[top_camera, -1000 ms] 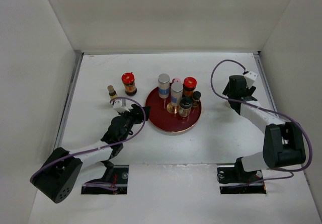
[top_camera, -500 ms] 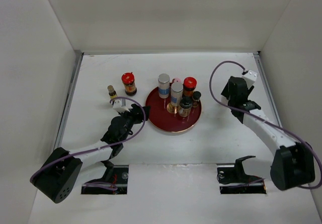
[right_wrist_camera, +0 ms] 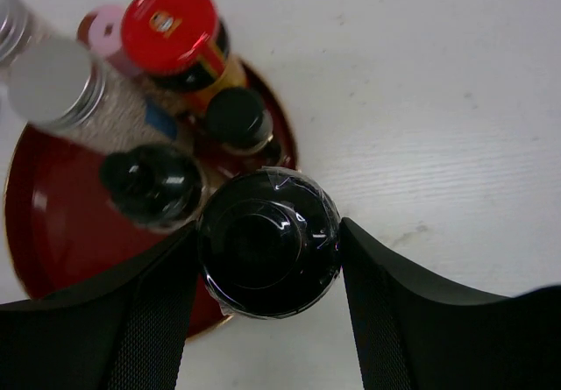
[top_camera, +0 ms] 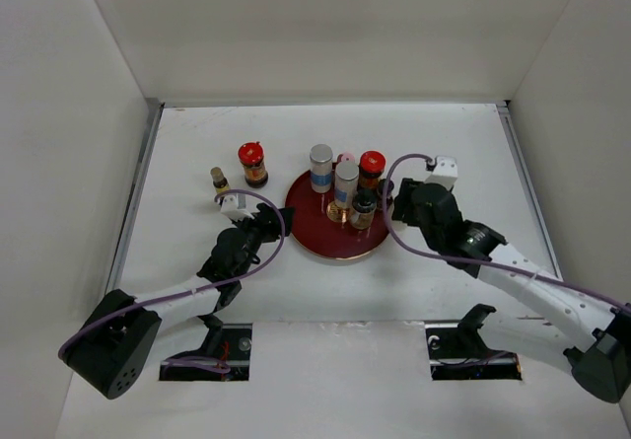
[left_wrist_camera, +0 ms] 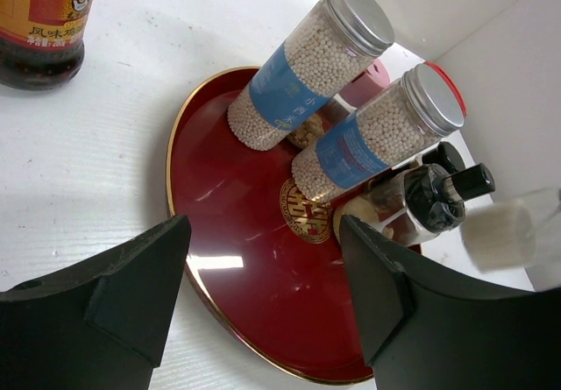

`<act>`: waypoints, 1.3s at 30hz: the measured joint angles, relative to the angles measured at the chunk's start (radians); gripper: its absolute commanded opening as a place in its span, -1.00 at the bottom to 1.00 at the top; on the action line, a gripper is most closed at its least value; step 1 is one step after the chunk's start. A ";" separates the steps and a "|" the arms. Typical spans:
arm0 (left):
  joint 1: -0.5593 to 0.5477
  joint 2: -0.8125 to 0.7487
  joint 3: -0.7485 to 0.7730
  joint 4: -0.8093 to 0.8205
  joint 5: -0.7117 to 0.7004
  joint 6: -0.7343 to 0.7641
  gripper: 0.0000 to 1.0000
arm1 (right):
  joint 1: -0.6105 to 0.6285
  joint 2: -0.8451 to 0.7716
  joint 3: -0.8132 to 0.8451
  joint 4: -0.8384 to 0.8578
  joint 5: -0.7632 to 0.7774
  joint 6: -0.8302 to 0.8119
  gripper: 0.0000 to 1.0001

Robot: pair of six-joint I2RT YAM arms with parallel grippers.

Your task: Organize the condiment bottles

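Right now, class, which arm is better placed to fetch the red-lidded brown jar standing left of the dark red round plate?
Probably left: the left gripper is open, empty, near the red-lidded brown jar; the right gripper, beyond the dark red round plate, holds a black-capped bottle.

The plate (left_wrist_camera: 230,232) is glossy and smooth, a clear bottle (left_wrist_camera: 294,74) on it has a ribbed metal cap (left_wrist_camera: 359,15), and the black-capped bottle (right_wrist_camera: 267,243) at its edge wears shiny film.
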 measured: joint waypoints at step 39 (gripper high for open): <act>0.001 -0.038 0.000 0.002 0.000 0.000 0.36 | 0.319 0.373 -0.044 0.377 -0.008 0.057 -0.04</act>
